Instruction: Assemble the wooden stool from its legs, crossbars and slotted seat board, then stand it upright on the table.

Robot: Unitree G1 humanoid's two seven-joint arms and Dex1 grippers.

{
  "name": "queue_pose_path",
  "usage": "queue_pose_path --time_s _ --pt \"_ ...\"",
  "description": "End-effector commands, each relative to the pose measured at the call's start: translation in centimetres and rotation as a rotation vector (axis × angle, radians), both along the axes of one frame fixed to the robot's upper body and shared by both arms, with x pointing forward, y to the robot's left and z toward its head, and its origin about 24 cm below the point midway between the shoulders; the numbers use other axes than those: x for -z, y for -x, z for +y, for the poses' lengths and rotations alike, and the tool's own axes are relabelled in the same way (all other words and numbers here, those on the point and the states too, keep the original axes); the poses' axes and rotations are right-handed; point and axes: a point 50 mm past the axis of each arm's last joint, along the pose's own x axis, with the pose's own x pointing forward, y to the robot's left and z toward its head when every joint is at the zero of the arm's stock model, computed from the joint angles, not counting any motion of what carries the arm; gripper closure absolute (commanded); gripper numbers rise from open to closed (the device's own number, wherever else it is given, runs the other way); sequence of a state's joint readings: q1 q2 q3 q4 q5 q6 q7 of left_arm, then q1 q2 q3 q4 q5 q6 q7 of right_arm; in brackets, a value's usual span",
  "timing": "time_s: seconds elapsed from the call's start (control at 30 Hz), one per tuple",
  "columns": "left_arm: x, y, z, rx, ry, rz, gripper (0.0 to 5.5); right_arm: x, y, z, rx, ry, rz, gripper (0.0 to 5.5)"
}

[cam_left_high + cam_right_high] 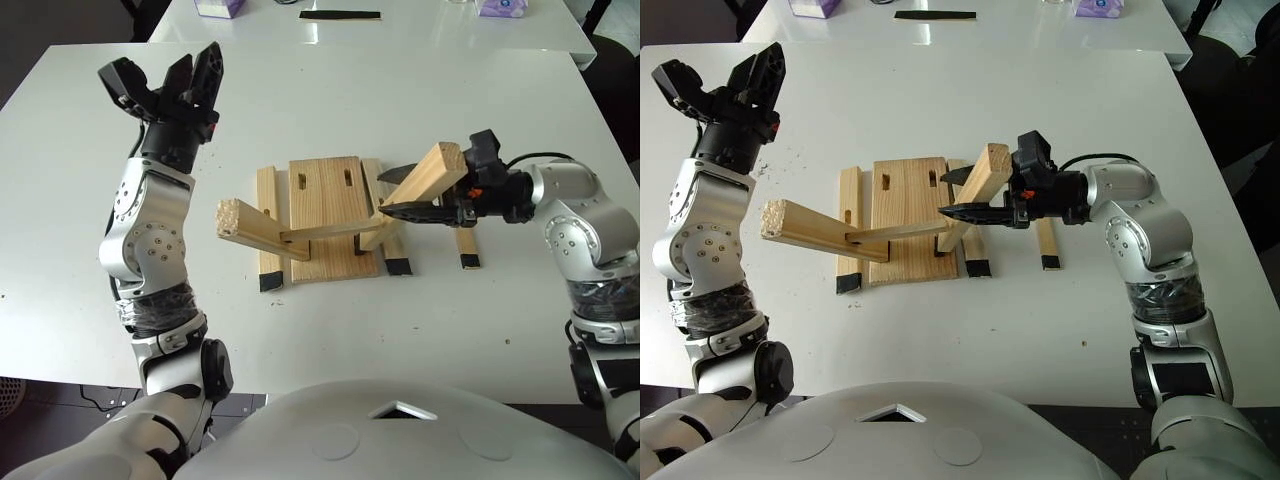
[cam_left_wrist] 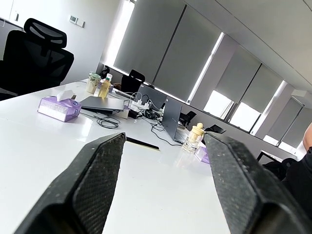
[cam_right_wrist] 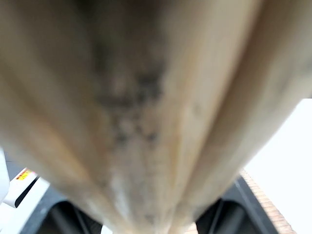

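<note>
**Right pincer holds a joined leg pair on the seat board; left pincer spread and empty**

The white table (image 1: 420, 100) carries all the stool parts near its middle. The slotted seat board (image 1: 325, 190) lies flat there, its two slots on the far half.

On the board stands the leg frame (image 1: 330, 233): two thick legs joined by a thin crossbar (image 1: 318, 235). One leg tilts steeply at the board's right edge. The other juts out past the board's left edge, its rough cut end raised off the table.

Three loose legs lie flat, each with a black foot pointing toward the robot. One (image 1: 267, 215) lies just left of the board, one (image 1: 397, 250) just right of it and partly under the frame, and a slimmer one (image 1: 467, 242) farther right, apart from the rest.

The right gripper (image 1: 385, 193) comes in from the right and is clamped on the frame's tilted leg, one finger on each side of the wood. In the right wrist view that wood sits close between the dark fingers.

The left gripper (image 1: 165, 80) is raised over the table's far left area, well apart from the parts. Its fingers (image 2: 92, 180) are spread wide with nothing between them.

On a second table beyond lie a purple tissue box (image 2: 58, 108) and a black strip (image 1: 340, 15).
</note>
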State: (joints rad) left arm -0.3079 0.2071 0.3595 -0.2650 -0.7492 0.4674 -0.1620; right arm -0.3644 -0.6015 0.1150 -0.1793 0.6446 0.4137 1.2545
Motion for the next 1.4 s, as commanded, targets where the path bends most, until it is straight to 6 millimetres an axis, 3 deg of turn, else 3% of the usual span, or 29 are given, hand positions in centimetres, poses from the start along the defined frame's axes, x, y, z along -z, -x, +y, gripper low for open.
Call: queue_pose_path --time_s 0.03,0.4,0.5,0.57,0.73,0.87,1.0,1.07,1.2,1.4 --pt "0.0 0.2 -0.2 -0.01 0.01 -0.006 2.5 0.6 -0.5 -0.7 0.011 0.076 0.002 3.49" --pt "-0.4 0.3 -0.1 -0.018 0.018 -0.012 2.5 1.5 0.2 -0.5 0.001 0.098 -0.071 3.49" --pt "-1.2 0.2 -0.2 -0.027 0.024 -0.035 2.5 1.5 0.5 -0.1 0.002 0.098 -0.099 3.49" --pt "-2.4 0.2 -0.3 -0.029 0.034 -0.067 2.5 1.3 0.6 0.1 0.013 0.091 -0.125 3.49" --pt "-7.7 0.9 -1.6 0.047 0.056 -0.224 2.5 1.0 0.8 0.5 0.045 0.092 -0.186 3.49" --pt "-11.3 1.9 -3.5 0.153 0.064 -0.323 2.5 1.2 0.8 0.6 0.073 0.1 -0.208 3.49" --pt "-13.0 3.6 -6.5 0.305 -0.038 -0.371 2.5 1.5 0.7 1.0 0.082 0.105 -0.201 3.49" --pt "-13.0 4.0 -7.4 0.37 -0.046 -0.355 2.5 1.9 0.7 1.1 0.084 0.113 -0.19 3.49" --pt "-11.0 6.5 -10.5 0.554 -0.196 -0.3 3.16 2.3 0.5 1.0 0.095 0.124 -0.162 3.49" --pt "-8.1 7.8 -10.5 0.598 -0.313 -0.152 4.27 2.8 0.5 0.5 0.112 0.148 -0.139 3.49"
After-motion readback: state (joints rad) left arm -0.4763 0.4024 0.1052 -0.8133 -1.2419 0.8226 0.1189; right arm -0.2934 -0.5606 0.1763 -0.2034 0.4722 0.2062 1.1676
